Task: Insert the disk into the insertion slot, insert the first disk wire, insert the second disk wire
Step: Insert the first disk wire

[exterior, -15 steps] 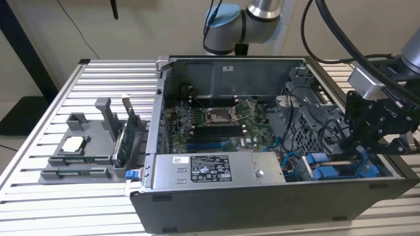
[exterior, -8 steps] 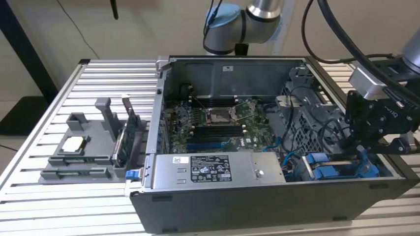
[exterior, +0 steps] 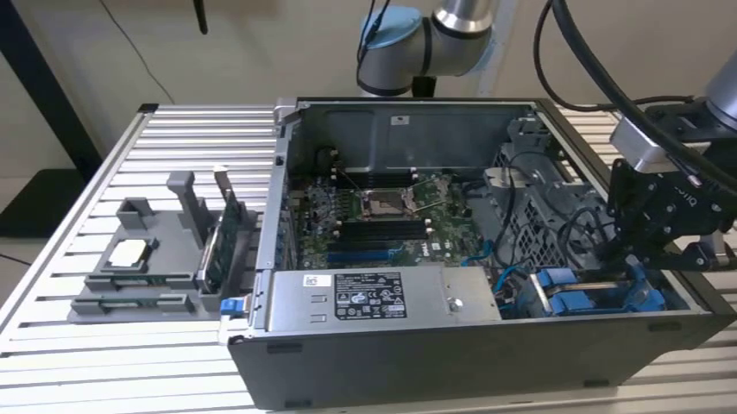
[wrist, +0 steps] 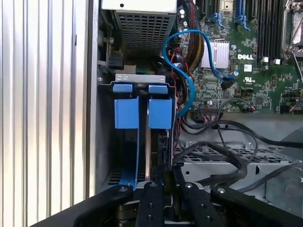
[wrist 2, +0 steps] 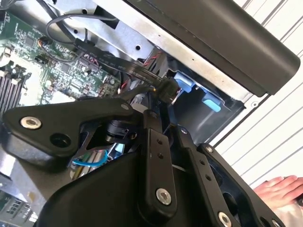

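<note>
Blue plastic is being seen twice in the perforated drive cage (wrist: pixel 227 163) of the open computer case (exterior: pixel 461 362). The disk (wrist: pixel 160 112), framed in its blue carrier, is being held in the insertion slot (wrist: pixel 163 146), and a second blue carrier (wrist: pixel 127 112) is being held in the bay just beside it. In the exterior view both are being framed low toward the exterior view's right, by the case's corner. The gripper (exterior: pixel 651 259) is being held directly over that corner, in line with the disk. A black connector (wrist 2: pixel 165 89) with thin wires is being seen right at the gripper's tip; whether it is being clamped cannot be told.

The case is also being occupied by the motherboard (exterior: pixel 381 216) and the power supply (exterior: pixel 368 297), and a blue cable (wrist: pixel 182 71) is being looped from the board toward the cage. Toward the exterior view's left, green circuit cards (exterior: pixel 224 241) are being kept upright in a grey holder (exterior: pixel 150 276) on the slatted table (exterior: pixel 69 345).

The disk is being hemmed in by the case wall on one side and by black cables on the other. Open slats are being left outside the wall, where a hand (wrist 2: pixel 281 189) is being rested, apart from the gripper.
</note>
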Robot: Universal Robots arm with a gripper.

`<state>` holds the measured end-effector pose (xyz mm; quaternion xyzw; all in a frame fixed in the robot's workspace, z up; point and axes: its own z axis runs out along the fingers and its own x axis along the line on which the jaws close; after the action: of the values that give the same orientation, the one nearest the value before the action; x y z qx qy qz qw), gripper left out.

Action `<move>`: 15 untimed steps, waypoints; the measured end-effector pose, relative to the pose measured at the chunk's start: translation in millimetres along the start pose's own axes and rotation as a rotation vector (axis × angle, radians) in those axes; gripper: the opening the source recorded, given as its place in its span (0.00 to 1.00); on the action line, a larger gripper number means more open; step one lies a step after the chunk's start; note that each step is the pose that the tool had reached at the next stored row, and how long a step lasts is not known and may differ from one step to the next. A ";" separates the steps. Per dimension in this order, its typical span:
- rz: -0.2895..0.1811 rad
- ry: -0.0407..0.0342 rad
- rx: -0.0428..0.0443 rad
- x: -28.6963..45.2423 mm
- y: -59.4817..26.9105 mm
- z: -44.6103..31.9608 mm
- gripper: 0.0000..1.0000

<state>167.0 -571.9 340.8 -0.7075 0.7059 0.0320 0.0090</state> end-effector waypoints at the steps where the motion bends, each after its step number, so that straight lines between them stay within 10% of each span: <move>1: 0.005 -0.0002 0.0003 0.0 0.2 0.2 0.19; 10: 0.027 -0.0013 0.0027 0.6 0.9 9.0 0.20; 15: 0.027 -0.0012 0.0026 0.0 1.2 -0.6 0.27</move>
<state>165.8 -571.9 341.5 -0.6978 0.7156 0.0316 0.0099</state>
